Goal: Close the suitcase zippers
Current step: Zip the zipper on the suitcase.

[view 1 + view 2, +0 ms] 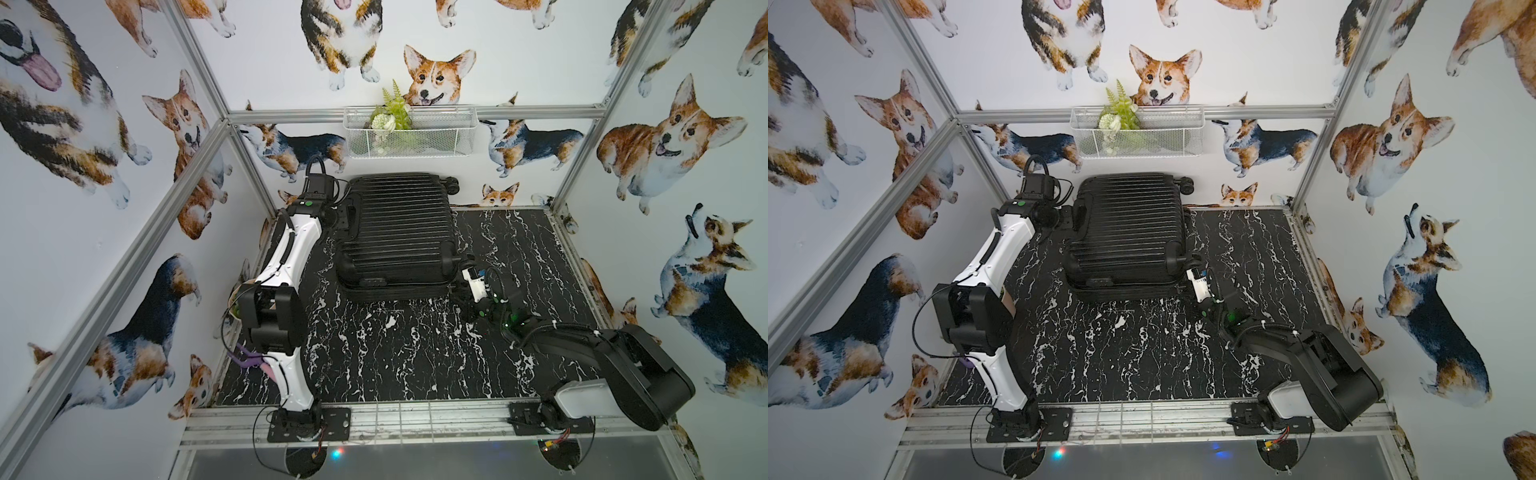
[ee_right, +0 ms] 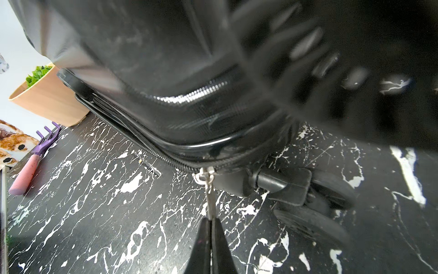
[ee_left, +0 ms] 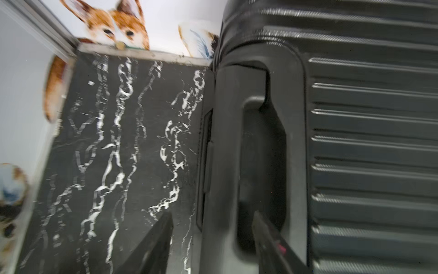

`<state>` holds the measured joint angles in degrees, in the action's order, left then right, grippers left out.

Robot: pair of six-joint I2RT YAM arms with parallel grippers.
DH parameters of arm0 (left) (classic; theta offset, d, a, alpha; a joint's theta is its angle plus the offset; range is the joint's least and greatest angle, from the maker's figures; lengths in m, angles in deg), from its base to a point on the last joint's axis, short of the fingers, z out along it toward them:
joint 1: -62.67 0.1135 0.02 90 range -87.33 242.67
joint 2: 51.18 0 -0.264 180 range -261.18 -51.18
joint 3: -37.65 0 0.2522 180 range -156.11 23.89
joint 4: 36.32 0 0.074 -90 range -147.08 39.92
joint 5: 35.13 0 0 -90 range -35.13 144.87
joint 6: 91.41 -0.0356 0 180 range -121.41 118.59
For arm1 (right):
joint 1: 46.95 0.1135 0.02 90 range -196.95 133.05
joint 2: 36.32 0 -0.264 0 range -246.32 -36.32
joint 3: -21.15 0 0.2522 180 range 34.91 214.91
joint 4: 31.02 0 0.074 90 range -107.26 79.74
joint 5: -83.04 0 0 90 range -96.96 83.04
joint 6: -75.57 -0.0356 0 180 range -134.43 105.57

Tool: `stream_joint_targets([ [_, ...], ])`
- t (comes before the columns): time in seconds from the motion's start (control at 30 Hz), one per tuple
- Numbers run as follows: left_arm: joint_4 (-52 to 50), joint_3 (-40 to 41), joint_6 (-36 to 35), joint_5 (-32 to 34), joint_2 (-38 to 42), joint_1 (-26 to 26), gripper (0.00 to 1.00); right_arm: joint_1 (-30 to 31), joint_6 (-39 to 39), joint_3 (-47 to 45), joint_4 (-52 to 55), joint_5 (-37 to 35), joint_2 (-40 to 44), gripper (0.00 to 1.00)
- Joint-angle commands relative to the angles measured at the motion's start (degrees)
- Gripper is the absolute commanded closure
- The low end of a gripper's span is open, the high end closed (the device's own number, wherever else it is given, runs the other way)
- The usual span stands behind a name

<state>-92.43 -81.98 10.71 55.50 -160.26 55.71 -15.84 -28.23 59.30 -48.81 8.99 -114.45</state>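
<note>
The black ribbed suitcase (image 1: 399, 232) (image 1: 1129, 232) lies flat at the back of the marble table. Its zipper track (image 2: 154, 151) runs along the rim near a wheel (image 2: 320, 197). My right gripper (image 2: 210, 219) (image 1: 467, 270) is shut on the silver zipper pull (image 2: 208, 189) at the suitcase's front right corner. My left gripper (image 3: 213, 213) (image 1: 345, 216) is at the suitcase's left side. It is open, with one finger (image 3: 166, 237) outside the moulded handle (image 3: 225, 154) and the other inside the handle recess. That view is blurred.
A white wire basket (image 1: 409, 131) with a plant hangs on the back wall above the suitcase. A tan pot with greenery (image 2: 47, 99) and a purple and pink hand rake (image 2: 33, 161) sit at the table's left edge. Metal frame posts stand at the corners.
</note>
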Motion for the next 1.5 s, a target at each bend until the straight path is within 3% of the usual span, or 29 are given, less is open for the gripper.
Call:
stream_joint_targets([
  [0.0, -1.8, -1.61, 1.5, -4.44, -2.41, 1.14, 0.46, -0.07, 0.51, 0.55, 3.51, -2.58, 0.47, 1.0],
  [0.2, -2.22, -2.75, 2.07, -6.75, -5.33, 1.59, 0.49, -0.07, 0.86, 0.49, 3.45, -2.77, 0.5, 1.0],
  [0.47, -1.35, -0.41, 3.66, -10.89, -3.91, 1.86, 0.75, -0.03, 0.9, 1.06, 1.13, -2.86, -1.53, 1.0],
  [0.7, -3.68, -2.18, 1.56, -11.47, -4.63, 1.86, 0.75, -0.06, 0.52, 2.24, -1.83, -3.97, -4.7, 1.0],
  [1.03, -6.67, -4.75, -1.15, -12.02, -5.71, 1.86, 0.74, -0.11, 2.25, 4.77, -1.9, -8.04, -7.08, 0.83],
  [1.33, -7.4, -5.13, -1.84, -12.31, -5.88, 1.86, 0.74, -0.1, 5.08, 4.77, -4.04, -7.04, -7.67, 0.59],
  [1.47, -7.48, -5.2, -1.88, -12.92, -5.91, 1.86, 0.74, -0.11, 7.62, 4.35, -5.67, -8.29, -7.55, 0.55],
])
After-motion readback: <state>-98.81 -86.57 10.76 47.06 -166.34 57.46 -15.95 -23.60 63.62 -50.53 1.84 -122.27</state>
